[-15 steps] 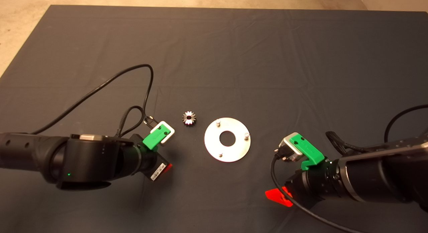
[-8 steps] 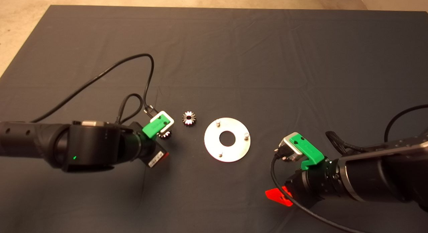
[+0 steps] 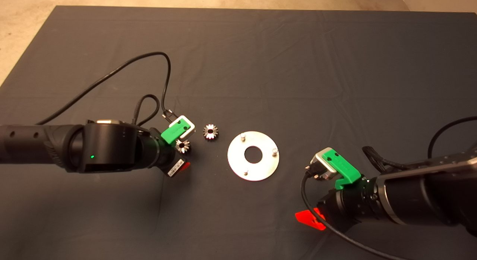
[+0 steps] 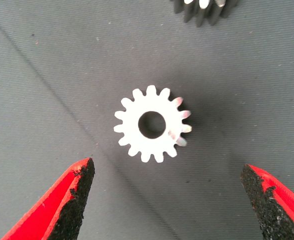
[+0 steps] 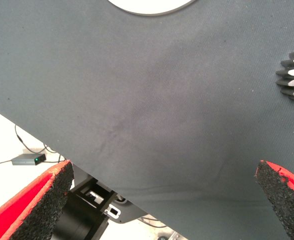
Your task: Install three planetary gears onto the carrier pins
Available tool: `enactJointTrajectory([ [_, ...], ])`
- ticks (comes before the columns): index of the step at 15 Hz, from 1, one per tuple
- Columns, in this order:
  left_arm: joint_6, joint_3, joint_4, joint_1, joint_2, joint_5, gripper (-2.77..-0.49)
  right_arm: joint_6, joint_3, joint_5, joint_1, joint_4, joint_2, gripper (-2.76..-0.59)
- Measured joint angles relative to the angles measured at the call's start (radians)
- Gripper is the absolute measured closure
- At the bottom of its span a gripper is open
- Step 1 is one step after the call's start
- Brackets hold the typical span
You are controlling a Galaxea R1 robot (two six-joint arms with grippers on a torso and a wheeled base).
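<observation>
Since 1 second earlier the left gripper point(image 4: 167, 200) had shifted, uncovering 1 gear point(image 4: 151, 125); it hung partly open, gear centred flat ahead of its fingers.

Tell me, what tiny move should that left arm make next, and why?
Probably move forward over the gear and close. The left gripper hovers open just short of a gear lying flat on the mat, its fingers apart without touching it. All three carrier pins on the disc are bare, so a gear must be picked first.
</observation>
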State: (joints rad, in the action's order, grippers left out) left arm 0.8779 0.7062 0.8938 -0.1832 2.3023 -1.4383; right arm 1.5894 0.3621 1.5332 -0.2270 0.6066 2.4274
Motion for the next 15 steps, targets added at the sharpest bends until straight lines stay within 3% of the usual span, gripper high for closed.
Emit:
enactJointTrajectory([
  [1, 0.005, 0.003, -0.001, 0.000, 0.005, 0.002, -2.06, -0.001, 0.000, 0.000, 0.000, 0.000, 0.000, -2.73],
  [4, 0.015, 0.038, -0.002, 0.000, 0.041, 0.041, -2.06, -0.003, 0.000, 0.000, 0.000, 0.000, 0.000, -2.73],
  [6, 0.016, 0.053, -0.002, 0.000, 0.041, 0.051, -2.06, -0.004, 0.000, 0.001, 0.000, 0.000, 0.000, -2.73],
  [8, 0.016, 0.066, -0.003, 0.000, 0.039, 0.090, -2.05, -0.009, 0.000, 0.000, 0.000, 0.000, 0.000, -2.73],
  [11, 0.019, 0.071, -0.003, 0.000, 0.036, 0.104, -1.98, -0.018, 0.000, 0.000, 0.000, 0.000, -0.003, -2.73],
  [14, 0.026, 0.071, -0.003, 0.000, 0.018, 0.156, -1.96, -0.024, 0.000, 0.000, 0.000, 0.000, -0.004, -2.73],
  [15, 0.026, 0.071, -0.003, 0.000, 0.014, 0.168, -1.86, -0.026, 0.000, 0.000, 0.000, 0.000, -0.005, -2.73],
])
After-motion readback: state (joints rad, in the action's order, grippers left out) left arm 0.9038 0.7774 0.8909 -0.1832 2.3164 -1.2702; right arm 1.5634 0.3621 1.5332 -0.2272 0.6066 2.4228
